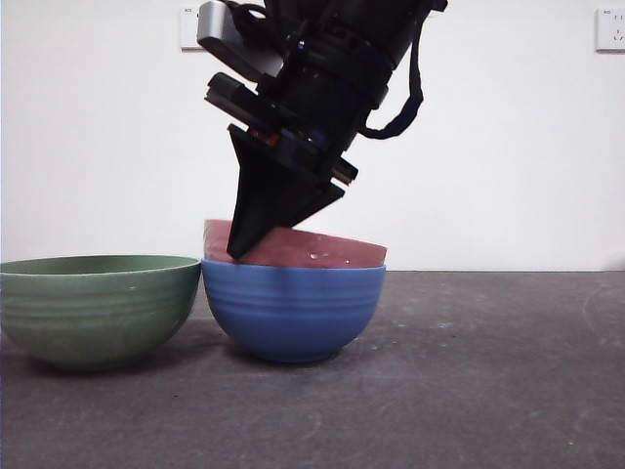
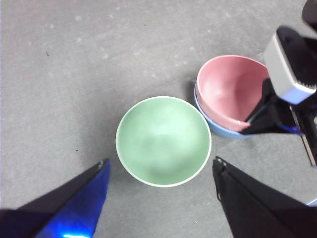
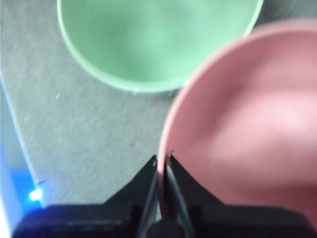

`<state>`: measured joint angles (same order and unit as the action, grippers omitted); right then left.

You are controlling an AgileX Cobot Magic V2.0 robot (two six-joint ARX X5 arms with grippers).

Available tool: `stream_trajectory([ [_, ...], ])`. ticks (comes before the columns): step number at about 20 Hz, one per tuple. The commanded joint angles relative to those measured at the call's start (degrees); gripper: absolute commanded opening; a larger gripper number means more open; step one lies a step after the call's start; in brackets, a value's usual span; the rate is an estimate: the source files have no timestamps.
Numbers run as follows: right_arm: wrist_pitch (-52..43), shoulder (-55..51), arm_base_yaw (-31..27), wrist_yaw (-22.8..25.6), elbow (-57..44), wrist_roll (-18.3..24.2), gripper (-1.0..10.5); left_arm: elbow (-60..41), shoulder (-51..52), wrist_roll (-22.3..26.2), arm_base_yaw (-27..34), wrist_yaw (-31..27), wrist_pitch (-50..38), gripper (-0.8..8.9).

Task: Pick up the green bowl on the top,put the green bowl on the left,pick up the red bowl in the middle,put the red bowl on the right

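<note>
The green bowl point(image 1: 96, 308) stands upright on the table at the left, touching the blue bowl point(image 1: 293, 311) in the middle. The red bowl point(image 1: 322, 249) sits tilted inside the blue bowl. My right gripper point(image 1: 239, 249) comes down from above and is shut on the red bowl's left rim point(image 3: 162, 148). In the left wrist view the green bowl point(image 2: 163, 141) lies below my left gripper point(image 2: 161, 171), which hangs open above it, holding nothing. That view also shows the red bowl point(image 2: 230, 91) with the right arm at its edge.
The dark grey table point(image 1: 488, 391) stretches to the right of the blue bowl. A white wall with a switch plate point(image 1: 610, 29) stands behind.
</note>
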<state>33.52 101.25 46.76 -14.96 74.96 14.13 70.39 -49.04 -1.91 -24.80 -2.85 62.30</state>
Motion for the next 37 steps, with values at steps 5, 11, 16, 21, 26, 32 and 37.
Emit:
stream_trajectory([
  [5, 0.4, -3.5, 0.7, 0.7, -0.4, -0.6, -0.2, -0.2, -1.3, 0.7, 0.2, -0.1, -1.1, 3.47],
  [11, 0.5, -11.8, 0.7, 14.5, -0.4, -0.6, -0.2, -0.2, -1.9, 0.9, 0.2, -0.1, -3.1, 3.47],
  [16, 10.5, -20.7, -1.2, 34.5, -0.5, -3.8, -0.2, -0.2, -1.9, 1.1, 0.2, -0.1, -6.3, 3.46],
  [21, 16.3, -22.8, -7.4, 33.8, -7.3, -9.9, -0.2, -0.2, -1.9, 1.1, 0.2, -0.1, -7.8, 3.46],
  [26, 5.8, -22.2, -8.4, 23.6, -17.4, -11.5, -0.2, -0.2, -1.9, 1.1, 0.2, 0.0, -7.7, 3.47],
  [32, -0.2, -17.3, -8.5, 21.0, -20.2, -11.2, -0.2, -0.2, -1.9, 1.1, 0.2, 0.0, -7.4, 3.47],
  [37, -1.4, -15.3, -8.5, 20.9, -20.2, -11.1, 1.6, -0.2, -1.9, 1.0, 0.2, 0.1, -6.8, 3.46],
])
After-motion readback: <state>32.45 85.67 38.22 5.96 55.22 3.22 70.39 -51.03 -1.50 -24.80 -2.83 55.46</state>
